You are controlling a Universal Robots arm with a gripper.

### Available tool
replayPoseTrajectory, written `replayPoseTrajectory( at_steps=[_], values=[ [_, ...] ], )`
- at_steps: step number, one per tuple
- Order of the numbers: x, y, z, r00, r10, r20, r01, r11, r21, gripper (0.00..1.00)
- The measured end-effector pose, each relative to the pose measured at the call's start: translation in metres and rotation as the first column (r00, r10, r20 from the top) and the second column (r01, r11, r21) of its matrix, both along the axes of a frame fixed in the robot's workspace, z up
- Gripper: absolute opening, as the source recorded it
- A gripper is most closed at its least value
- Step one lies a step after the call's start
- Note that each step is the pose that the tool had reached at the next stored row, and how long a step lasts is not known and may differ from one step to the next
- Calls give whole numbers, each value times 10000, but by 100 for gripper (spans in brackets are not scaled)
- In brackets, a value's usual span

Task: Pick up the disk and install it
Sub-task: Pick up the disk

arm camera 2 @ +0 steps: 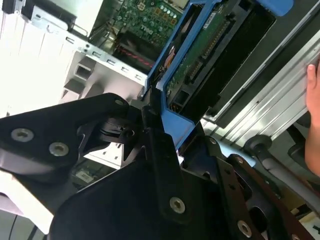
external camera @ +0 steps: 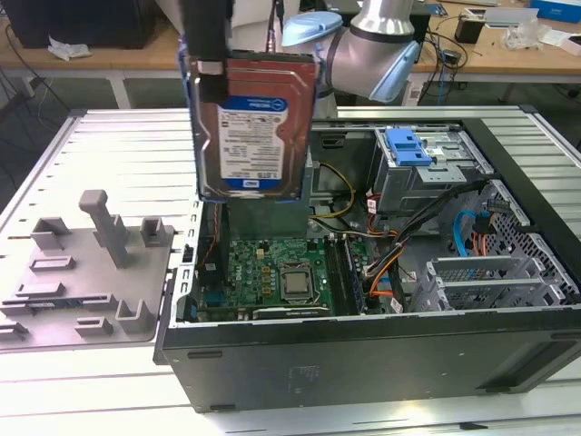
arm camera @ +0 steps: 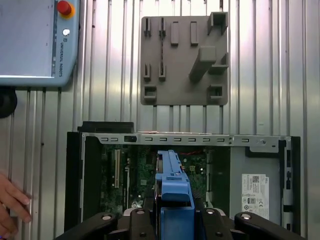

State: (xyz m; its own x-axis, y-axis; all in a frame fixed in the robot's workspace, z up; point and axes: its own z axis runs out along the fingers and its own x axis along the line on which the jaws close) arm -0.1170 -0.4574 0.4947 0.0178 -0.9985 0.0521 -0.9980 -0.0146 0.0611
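The disk (external camera: 254, 127) hangs upright in the air above the open computer case (external camera: 363, 363), its white-and-blue label facing the exterior camera and its blue carrier bracket framing it. My gripper (external camera: 213, 73) is shut on its upper part, with one black finger across the disk's front near its corner on the exterior view's left. In the second wrist view the black fingers (arm camera 2: 160, 150) clamp the blue bracket, and the disk's (arm camera 2: 200, 55) circuit-board side shows. The first wrist view looks down the disk's blue edge (arm camera: 172, 185) onto the motherboard (arm camera: 140, 175).
A grey drive cage with a blue latch (external camera: 408, 150) sits at the case's back right in the exterior view. The power-supply box with a white sticker (arm camera: 255, 190) lies inside the case. A grey fixture plate (external camera: 82, 272) rests beside the case. A hand (arm camera: 10, 205) touches the table by the case.
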Motion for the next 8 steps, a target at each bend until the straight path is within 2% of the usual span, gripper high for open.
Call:
replayPoseTrajectory(
  at_steps=[6, 8],
  values=[
    [261, -84, 2, 10000, 0, -79, 0, 10000, 1, 37],
    [418, -134, 4, 9999, 0, -127, 0, 10000, 0, 37]
  ],
)
